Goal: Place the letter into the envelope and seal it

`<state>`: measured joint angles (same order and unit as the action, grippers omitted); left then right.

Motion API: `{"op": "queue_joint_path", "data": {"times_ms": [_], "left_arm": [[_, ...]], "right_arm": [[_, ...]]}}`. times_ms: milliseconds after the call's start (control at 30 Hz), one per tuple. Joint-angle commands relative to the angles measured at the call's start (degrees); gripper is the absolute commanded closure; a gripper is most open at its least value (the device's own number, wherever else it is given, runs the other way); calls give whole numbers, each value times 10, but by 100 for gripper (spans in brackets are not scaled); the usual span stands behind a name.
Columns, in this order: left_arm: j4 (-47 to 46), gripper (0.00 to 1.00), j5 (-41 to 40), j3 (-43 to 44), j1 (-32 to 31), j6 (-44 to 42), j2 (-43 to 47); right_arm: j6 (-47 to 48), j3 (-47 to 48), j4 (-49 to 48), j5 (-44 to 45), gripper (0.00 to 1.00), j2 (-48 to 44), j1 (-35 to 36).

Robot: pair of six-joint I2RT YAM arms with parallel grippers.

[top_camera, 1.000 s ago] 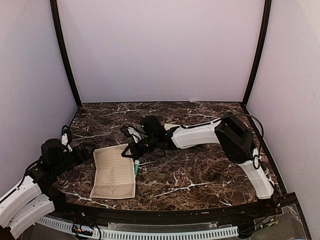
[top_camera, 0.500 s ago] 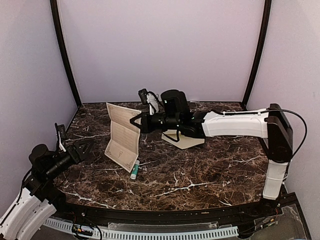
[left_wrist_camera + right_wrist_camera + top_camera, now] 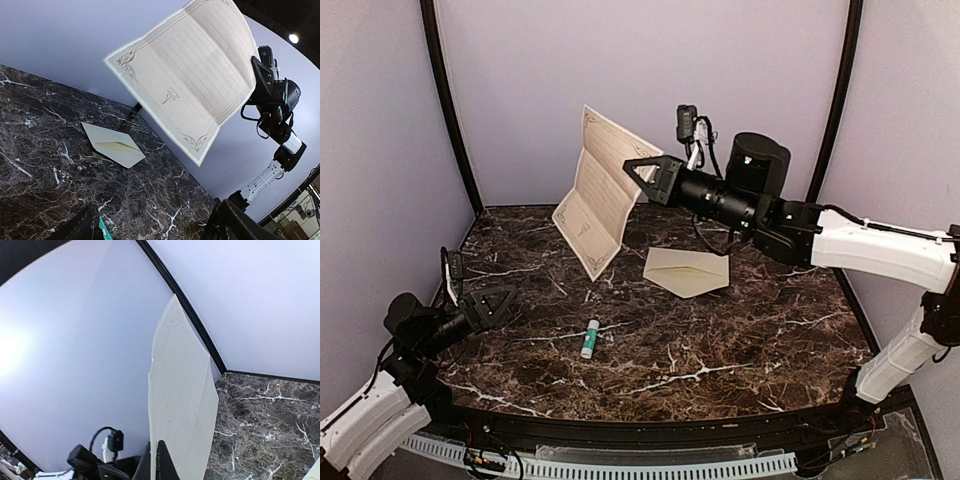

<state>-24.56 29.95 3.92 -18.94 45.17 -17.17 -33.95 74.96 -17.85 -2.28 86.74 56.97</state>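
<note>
The letter (image 3: 602, 195) hangs in the air at the upper centre of the top view, well above the table (image 3: 740, 340). The right gripper (image 3: 642, 170) pinches it at its right edge, fingers closed on the sheet, and the right wrist view shows the paper edge-on, rising from between them. It is a thin, light sheet with fold creases and it bows away from the pinch, so it will probably flap and bend rather than hold a line. A grip near an edge or along a crease looks best, and a second hold on the free lower corner would likely steady it for folding. The envelope (image 3: 687, 270) lies flat on the table at centre right, below the gripper, its triangular flap showing. It looks equally flimsy and apt to slide on the polished top. The left gripper (image 3: 495, 300), at lower left, is spread wide and empty, well above the table. A glue stick (image 3: 590, 338) lies at lower centre, apart from both.
</note>
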Motion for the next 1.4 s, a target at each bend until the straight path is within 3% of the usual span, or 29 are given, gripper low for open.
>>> {"op": "queue_joint_path", "data": {"times_ms": [0,400,800,1100,1367], "left_arm": [[-175,22,64,-25,-4,42,-73],[-296,25,89,58,-48,49,-225],[-268,25,66,157,-122,2,-280],[-316,23,69,92,-130,-19,-262],[-337,32,83,74,-130,-48,-254]], "right_arm": [[-44,-17,-27,11,100,-48,2],[-105,-47,-54,-28,100,-87,26],[-129,-68,-97,-51,100,-70,44],[-125,-36,-78,-47,100,-83,50],[-116,-1,-54,-46,100,-89,71]]}}
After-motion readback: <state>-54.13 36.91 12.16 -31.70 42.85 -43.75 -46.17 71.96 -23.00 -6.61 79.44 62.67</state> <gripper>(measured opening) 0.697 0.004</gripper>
